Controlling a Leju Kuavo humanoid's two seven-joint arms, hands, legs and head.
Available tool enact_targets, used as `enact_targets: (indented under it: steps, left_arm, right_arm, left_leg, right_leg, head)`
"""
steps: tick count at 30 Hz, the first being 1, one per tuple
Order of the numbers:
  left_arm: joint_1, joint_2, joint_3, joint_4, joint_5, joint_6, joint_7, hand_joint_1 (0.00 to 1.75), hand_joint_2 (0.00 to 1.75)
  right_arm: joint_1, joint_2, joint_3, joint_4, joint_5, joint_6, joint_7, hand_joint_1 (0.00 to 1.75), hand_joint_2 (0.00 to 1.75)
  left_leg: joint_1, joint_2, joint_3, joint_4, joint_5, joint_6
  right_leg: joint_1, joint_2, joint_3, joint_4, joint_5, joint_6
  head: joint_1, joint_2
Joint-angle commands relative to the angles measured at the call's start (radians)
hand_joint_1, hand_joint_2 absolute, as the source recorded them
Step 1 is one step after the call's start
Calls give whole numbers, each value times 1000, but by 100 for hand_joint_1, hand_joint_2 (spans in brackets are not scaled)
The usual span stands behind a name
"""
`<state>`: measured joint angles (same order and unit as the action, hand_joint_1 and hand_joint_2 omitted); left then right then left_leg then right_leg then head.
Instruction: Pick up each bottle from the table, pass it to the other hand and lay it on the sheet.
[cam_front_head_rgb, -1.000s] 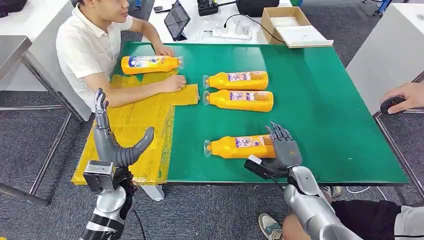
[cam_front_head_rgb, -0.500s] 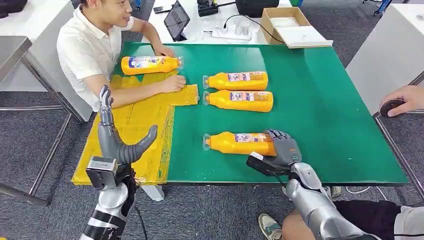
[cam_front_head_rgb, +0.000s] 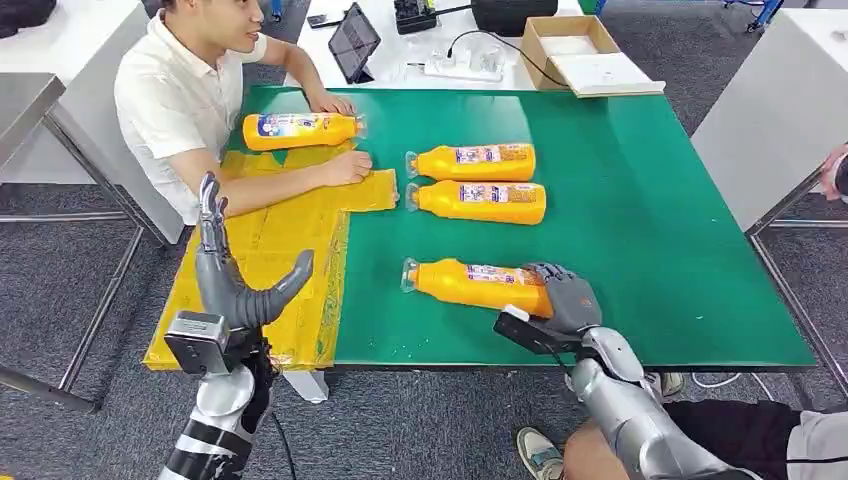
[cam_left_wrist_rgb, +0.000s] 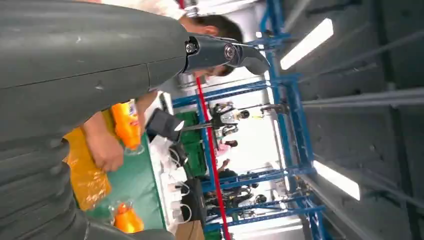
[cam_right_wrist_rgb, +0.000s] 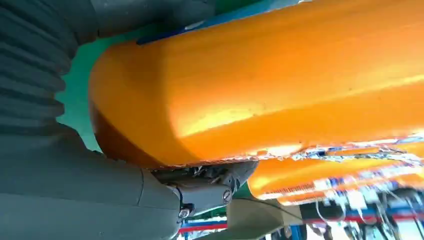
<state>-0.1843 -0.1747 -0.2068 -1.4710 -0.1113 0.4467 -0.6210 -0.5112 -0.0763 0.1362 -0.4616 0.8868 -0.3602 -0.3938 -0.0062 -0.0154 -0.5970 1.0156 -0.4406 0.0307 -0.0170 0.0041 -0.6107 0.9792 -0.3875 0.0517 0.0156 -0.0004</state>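
Observation:
The nearest orange bottle (cam_front_head_rgb: 470, 284) lies on the green table (cam_front_head_rgb: 650, 220), cap pointing left. My right hand (cam_front_head_rgb: 566, 296) grips its base end; close up, the bottle (cam_right_wrist_rgb: 280, 85) sits across my palm with a finger curled under it. My left hand (cam_front_head_rgb: 236, 272) is held open, fingers pointing up, above the near-left part of the yellow sheet (cam_front_head_rgb: 275, 245). Two more orange bottles (cam_front_head_rgb: 474, 160) (cam_front_head_rgb: 480, 200) lie side by side mid-table. Another bottle (cam_front_head_rgb: 300, 128) lies at the sheet's far end, and it shows again (cam_left_wrist_rgb: 126, 124) past my left hand (cam_left_wrist_rgb: 75, 75).
A person in a white shirt (cam_front_head_rgb: 175, 95) sits at the table's left, with one hand (cam_front_head_rgb: 348, 166) resting on the sheet and the other (cam_front_head_rgb: 328, 100) by the far bottle. A tablet (cam_front_head_rgb: 353, 38), power strip (cam_front_head_rgb: 460, 68) and cardboard box (cam_front_head_rgb: 575, 45) stand beyond the table.
My right hand has closed its fingers around the nearest bottle's base, and the bottle's cap end has shifted slightly away from me. My left hand stayed at the same height.

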Motion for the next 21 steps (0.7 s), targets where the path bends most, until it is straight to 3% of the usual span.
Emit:
enact_targets:
  steps: [1,6,12,16,17,19,21]
  left_arm:
    - [103,-28,85,-10,172,-25,52,0,175]
    - [95,-32,84,-3,176,-29,52,0,175]
    - [96,-31,87,1,175,-25,64,0,175]
    - [143,-2,63,43,137,-59,118,0,175]
    - [152,4,53,49,132,-84,132,0,175]
    - [175,17,22,47,261,-278,223,0,175]
    - [204,31,-38,21,240,-329,208,0,175]
  right_arm:
    - [235,100,-93,-371,-207,-75,-101,173,175]
    - [239,91,-90,-379,-209,-69,-96,173,175]
    - [237,100,-100,-382,-244,-91,-129,175,175]
    - [323,128,-98,-620,-324,-140,-163,175,175]
    - [336,132,-96,-665,-337,-146,-160,175,175]
    - [354,137,-83,-727,-364,-165,-169,175,175]
    - [357,144,-64,-753,-389,-176,-196,175,175]
  left_leg:
    - [2,3,3,-2,-2,-3]
    - [1,0,-6,0,-1,-1]
    - [1,0,-4,0,-2,-2]
    - [0,1,-4,-1,-2,-2]
    - [0,1,-5,-1,-2,-2]
    - [0,1,-4,-2,-2,-2]
    - [0,2,-2,-1,-3,-3]
  right_leg:
    - [2,2,3,-2,-1,-3]
    - [1,0,-5,0,-1,-1]
    - [1,0,-4,0,-2,-2]
    - [0,1,-4,0,-2,-3]
    - [0,1,-5,0,-1,-2]
    - [0,1,-4,0,-2,-2]
    - [0,1,-3,0,-3,-3]
  head:
    - [0,0]
    - [-1,0]
    - [0,0]
    - [0,0]
    - [0,0]
    - [0,0]
    - [0,0]
